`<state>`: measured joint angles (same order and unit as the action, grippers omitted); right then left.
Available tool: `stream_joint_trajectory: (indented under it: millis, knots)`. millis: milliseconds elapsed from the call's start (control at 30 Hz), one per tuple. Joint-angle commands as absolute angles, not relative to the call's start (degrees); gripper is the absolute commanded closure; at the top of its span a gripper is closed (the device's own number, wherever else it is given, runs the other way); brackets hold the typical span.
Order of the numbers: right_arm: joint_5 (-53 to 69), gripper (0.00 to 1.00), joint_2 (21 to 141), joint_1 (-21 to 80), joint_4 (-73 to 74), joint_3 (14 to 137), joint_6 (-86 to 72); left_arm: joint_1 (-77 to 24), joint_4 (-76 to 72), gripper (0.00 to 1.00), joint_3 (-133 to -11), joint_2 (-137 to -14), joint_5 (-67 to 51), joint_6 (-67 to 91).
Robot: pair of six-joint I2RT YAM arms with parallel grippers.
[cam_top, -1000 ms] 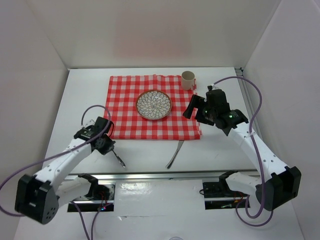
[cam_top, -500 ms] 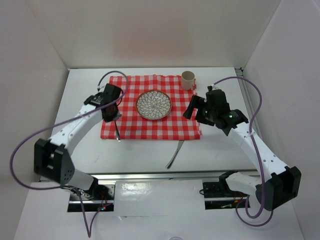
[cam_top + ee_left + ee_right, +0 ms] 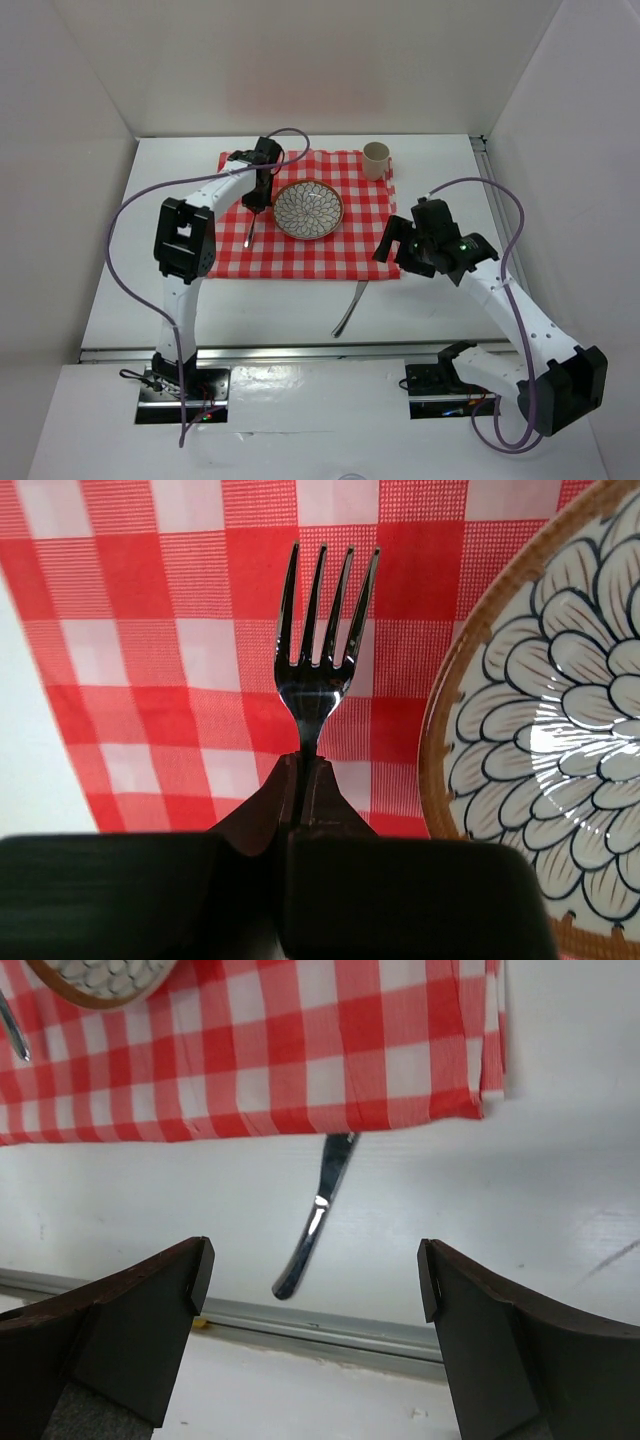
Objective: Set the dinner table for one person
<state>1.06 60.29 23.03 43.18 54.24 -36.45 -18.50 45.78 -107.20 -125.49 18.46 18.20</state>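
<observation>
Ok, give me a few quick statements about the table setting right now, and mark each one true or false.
1. The left gripper is shut on a fork. True.
2. The fork is held to the right of the plate. False: it is over the checked cloth, to the left of the plate.
3. The right gripper holds the knife. False: it is open and empty, and the knife lies on the white table at the cloth's near edge.
4. The plate sits on the checked cloth. True.
5. The mug lies on its side. False: it stands upright by the cloth's far right corner.
</observation>
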Motion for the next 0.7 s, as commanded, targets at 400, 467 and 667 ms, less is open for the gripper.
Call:
stream_joint_trajectory:
  millis: [400, 467, 667]
  knots:
    - [-1.2, 0.01, 63.4, 23.9, 46.1, 51.3, -39.6, -14.2, 49.5, 1.0, -114.4, -133.5, 12.1, 20.3]
    - [-1.9, 0.01, 64.0, 24.4, 45.6, 51.3, -40.3, -14.2, 49.5, 1.0, -115.0, -134.1, 12.1, 21.7]
    - [-6.3, 0.11, 62.8, 29.1, 42.4, 49.4, -45.8, -13.2, 49.5, 0.53, -115.0, -132.7, 12.1, 22.9]
